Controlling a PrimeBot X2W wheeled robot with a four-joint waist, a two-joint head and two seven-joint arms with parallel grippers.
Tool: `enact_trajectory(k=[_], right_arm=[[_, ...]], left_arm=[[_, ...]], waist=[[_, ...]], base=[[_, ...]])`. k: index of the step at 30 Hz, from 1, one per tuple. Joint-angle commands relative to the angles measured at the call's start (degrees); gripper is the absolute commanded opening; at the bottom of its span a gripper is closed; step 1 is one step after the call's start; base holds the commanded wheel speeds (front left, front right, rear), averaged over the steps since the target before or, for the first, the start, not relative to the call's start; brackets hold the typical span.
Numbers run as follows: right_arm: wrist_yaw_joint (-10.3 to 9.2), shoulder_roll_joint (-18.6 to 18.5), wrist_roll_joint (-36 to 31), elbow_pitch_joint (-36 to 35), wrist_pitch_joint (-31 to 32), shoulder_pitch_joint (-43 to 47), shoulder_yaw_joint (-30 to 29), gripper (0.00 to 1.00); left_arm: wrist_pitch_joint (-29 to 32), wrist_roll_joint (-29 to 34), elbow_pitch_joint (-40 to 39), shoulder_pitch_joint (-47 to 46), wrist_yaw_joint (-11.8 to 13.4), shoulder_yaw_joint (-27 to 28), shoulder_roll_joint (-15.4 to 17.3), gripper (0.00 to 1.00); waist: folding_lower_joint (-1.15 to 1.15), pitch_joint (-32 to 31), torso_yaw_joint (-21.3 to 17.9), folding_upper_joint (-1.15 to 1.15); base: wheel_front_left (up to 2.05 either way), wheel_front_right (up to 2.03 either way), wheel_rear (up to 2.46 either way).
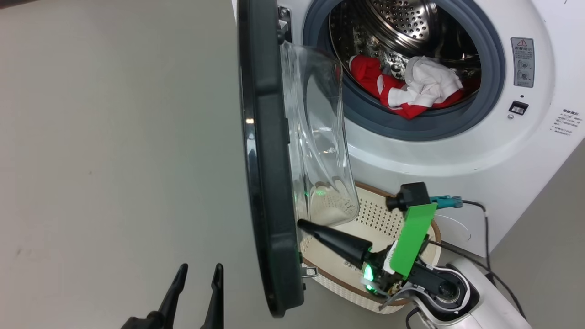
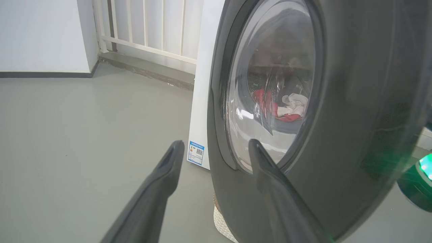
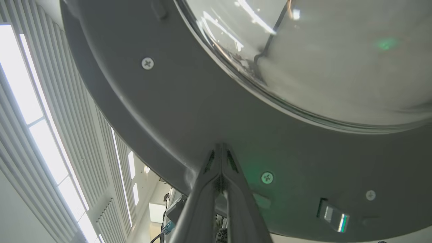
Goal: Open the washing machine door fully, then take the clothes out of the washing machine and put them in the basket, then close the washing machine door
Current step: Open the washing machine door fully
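Head view: my right claw, pinched shut on nothing, presses the washing machine door at six o'clock; clothes lie in the drum at one o'clock. Next, I judge: swing it fully open.

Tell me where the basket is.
In the head view, the basket sits on the floor before the washing machine, just right of its open door.
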Motion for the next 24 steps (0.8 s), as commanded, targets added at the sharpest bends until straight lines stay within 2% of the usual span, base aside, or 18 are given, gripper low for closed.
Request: enact_trajectory(k=[1, 11, 24], right_arm=[[0.44, 0.78, -1.61, -0.9, -1.12, -0.75, -0.35, 1.0], [0.44, 0.14, -7.73, 2.99, -5.61, 3.34, -3.99, 1.0], [0.44, -3.66, -13.99, 7.36, -14.8, 10.91, -4.55, 1.0]], left_arm=[[-0.7, 0.06, -1.11, -0.77, -0.26, 1.71, 0.31, 1.0], [-0.7, 0.51, 0.56, -1.42, -1.28, 1.37, 0.31, 1.0], [-0.7, 0.94, 2.13, -1.76, -2.27, 2.22, 0.31, 1.0]], waist=[[0.0, -0.13, -0.13, 0.0], [0.0, -1.08, -0.83, 0.0], [0.0, -2.14, -1.75, 0.0]], base=[[0.0, 0.0, 0.0], [0.0, 0.0, 0.0], [0.0, 0.0, 0.0]])
